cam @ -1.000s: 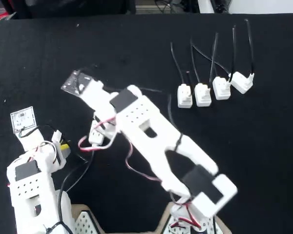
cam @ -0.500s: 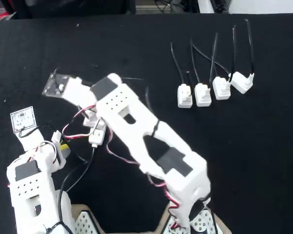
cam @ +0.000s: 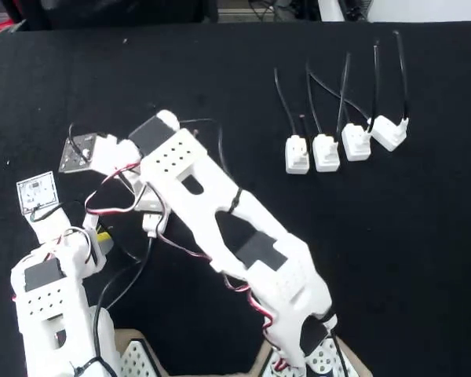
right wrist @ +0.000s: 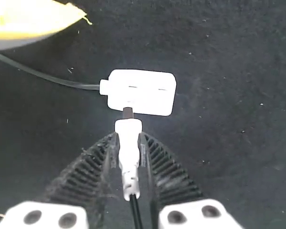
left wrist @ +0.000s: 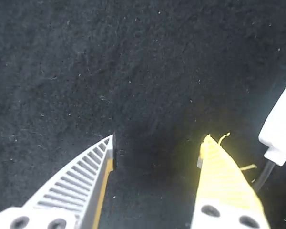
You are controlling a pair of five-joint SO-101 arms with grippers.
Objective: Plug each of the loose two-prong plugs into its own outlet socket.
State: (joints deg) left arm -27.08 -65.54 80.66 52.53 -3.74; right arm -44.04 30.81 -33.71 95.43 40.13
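Fingers (right wrist: pixel 93 168) clamp plug (right wrist: pixel 128 141) above socket (right wrist: pixel 140 92)

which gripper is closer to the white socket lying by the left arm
Right. The right gripper holds a plug whose tip is still above the socket. The left gripper sits open with the socket off to one side, clear of it.

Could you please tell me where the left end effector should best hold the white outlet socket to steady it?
Probably the outlet socket by its two long flat sides, at the end away from its cable, coming from above: the plug in the right end effector occupies the middle.
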